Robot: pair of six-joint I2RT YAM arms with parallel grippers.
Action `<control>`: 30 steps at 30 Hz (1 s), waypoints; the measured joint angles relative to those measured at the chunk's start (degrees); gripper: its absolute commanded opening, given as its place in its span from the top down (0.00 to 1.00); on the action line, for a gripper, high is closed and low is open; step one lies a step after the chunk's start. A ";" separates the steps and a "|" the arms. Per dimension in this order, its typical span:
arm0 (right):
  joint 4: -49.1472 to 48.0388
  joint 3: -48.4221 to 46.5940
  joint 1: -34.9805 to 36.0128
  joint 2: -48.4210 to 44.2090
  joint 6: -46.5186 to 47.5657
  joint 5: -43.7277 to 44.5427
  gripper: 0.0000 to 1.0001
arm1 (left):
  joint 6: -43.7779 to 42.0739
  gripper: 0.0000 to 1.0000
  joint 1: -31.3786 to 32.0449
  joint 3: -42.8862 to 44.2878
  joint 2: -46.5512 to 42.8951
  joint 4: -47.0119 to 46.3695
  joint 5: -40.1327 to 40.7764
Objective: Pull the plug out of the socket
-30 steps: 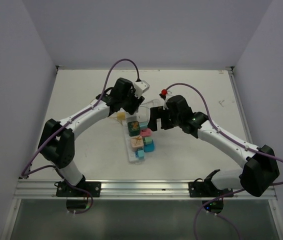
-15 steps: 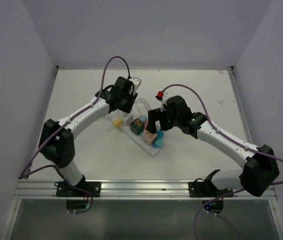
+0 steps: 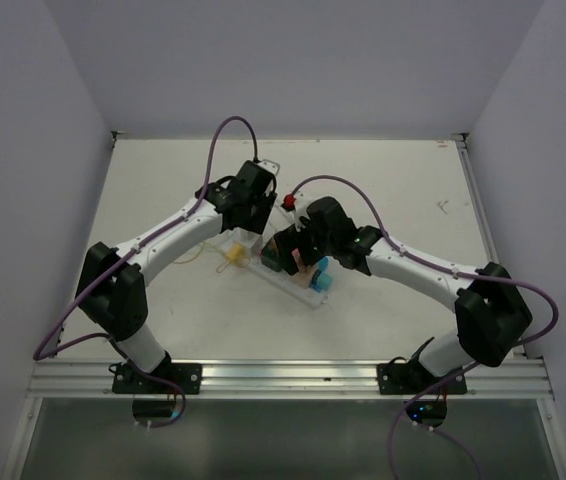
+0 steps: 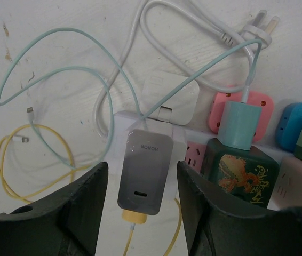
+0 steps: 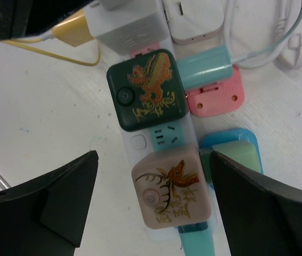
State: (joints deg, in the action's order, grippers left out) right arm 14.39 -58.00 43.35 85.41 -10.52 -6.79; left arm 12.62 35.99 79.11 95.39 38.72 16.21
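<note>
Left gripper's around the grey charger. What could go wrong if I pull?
The right gripper hangs open over the power strip without pinning it, so pulling the grey charger may drag the strip. One finger of the left gripper sits close to the dark green cube and could knock it. The mint cable beside the charger may snag.

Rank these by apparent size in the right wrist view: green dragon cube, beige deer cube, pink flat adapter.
1. green dragon cube and beige deer cube: look alike, tied.
2. pink flat adapter: smallest.
</note>
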 measured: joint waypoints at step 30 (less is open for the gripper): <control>-32.79 0.39 0.15 14.05 -5.60 -3.41 0.54 | 0.48 0.90 0.04 -7.52 -5.90 -5.31 0.02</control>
State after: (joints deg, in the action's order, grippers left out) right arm -18.39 -57.60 43.51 99.46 -16.12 -10.20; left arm 13.10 36.03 71.59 89.49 33.41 16.23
